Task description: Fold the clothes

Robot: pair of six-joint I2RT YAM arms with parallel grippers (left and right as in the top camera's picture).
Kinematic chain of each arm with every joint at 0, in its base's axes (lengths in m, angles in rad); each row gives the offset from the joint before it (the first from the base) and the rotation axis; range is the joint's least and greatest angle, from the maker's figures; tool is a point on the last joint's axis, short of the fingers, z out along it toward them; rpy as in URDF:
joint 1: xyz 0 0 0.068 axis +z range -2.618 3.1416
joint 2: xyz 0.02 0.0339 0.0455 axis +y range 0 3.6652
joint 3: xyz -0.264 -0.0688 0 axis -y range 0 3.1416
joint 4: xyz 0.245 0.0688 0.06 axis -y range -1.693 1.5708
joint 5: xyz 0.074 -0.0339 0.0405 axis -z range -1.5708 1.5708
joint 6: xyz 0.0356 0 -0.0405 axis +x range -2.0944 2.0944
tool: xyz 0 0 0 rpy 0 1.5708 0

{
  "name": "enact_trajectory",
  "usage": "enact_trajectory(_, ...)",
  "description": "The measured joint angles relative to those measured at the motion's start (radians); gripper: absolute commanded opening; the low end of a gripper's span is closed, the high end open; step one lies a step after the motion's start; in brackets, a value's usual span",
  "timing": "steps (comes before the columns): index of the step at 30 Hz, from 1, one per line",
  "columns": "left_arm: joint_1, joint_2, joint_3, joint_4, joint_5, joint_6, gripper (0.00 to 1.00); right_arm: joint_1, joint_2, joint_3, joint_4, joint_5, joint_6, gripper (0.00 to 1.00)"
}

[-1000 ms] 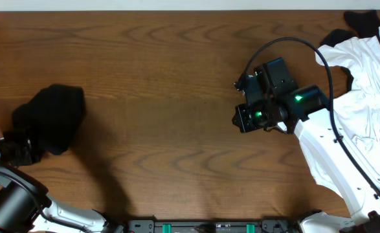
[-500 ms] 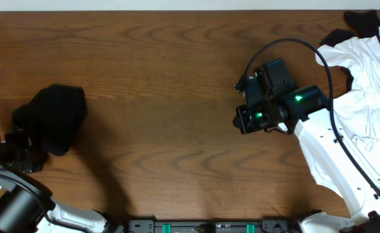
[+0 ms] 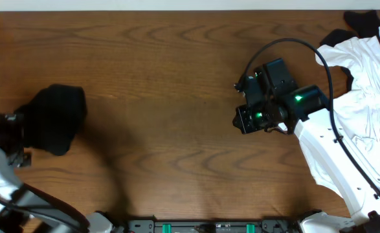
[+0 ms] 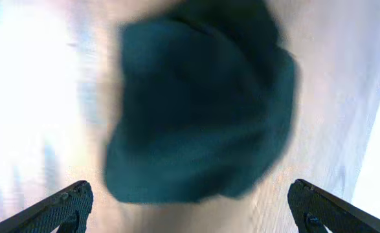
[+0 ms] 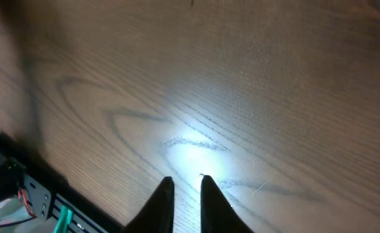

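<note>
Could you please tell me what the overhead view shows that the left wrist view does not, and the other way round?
Only the overhead view shows the white clothes heaped at the table's right edge and the right arm over bare wood beside them. Only the left wrist view, though blurred, shows the left claw with its fingertips spread wide and nothing between them. Both show the crumpled black garment lying on the wooden table.
</note>
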Motion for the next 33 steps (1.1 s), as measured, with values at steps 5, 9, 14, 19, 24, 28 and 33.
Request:
enact_trajectory(5,-0.263,-0.051,0.000,0.051,-0.004,0.075,0.98,0.000,0.000,0.000,0.023,0.000,-0.003,0.74)
enact_trajectory(9,-0.513,-0.052,0.000,0.057,-0.032,0.192,0.98,0.000,0.000,-0.001,0.043,0.000,-0.008,0.99)
enact_trajectory(14,-0.782,-0.052,0.000,0.056,-0.102,0.354,0.98,0.000,0.000,-0.001,0.093,0.006,-0.011,0.99)
enact_trajectory(19,-0.925,-0.052,0.000,0.035,-0.161,0.429,0.98,0.000,0.001,-0.001,0.143,0.053,-0.014,0.99)
enact_trajectory(24,-0.967,-0.052,0.000,-0.027,-0.183,0.453,0.98,0.000,0.020,-0.001,0.172,0.129,-0.014,0.99)
enact_trajectory(28,-0.978,-0.052,0.000,-0.103,-0.190,0.466,0.98,-0.001,0.064,-0.001,0.151,0.166,-0.013,0.99)
enact_trajectory(33,-1.008,-0.097,0.000,-0.189,-0.216,0.480,0.98,-0.001,0.077,-0.002,0.058,0.207,0.024,0.90)
